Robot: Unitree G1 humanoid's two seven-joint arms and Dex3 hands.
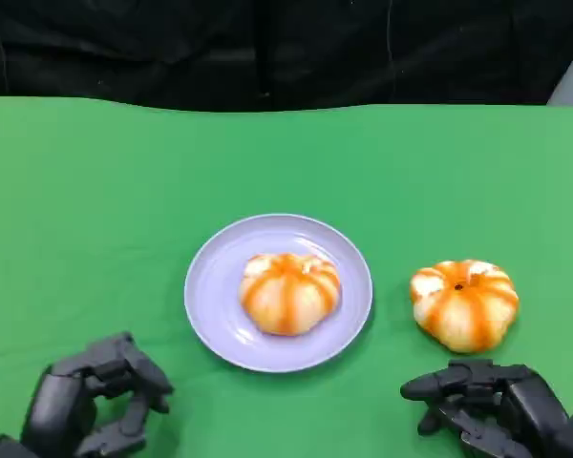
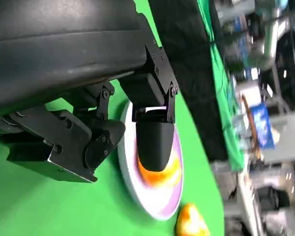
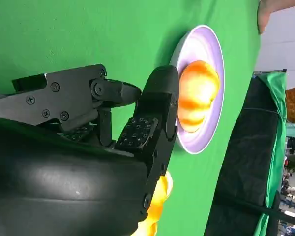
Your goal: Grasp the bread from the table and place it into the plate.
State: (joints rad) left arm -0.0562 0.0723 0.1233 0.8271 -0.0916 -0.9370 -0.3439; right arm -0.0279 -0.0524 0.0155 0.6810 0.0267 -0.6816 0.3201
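Green table [image 1: 95,191], both hands empty, curled.

right hand [image 1: 497,405] cropped by frame edge

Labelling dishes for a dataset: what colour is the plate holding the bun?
Pale lavender, plain with no pattern; the plate shows best in the head view.

Bread [image 3: 196,96] on plate [image 3: 209,44], beyond robot hand [image 3: 137,123]
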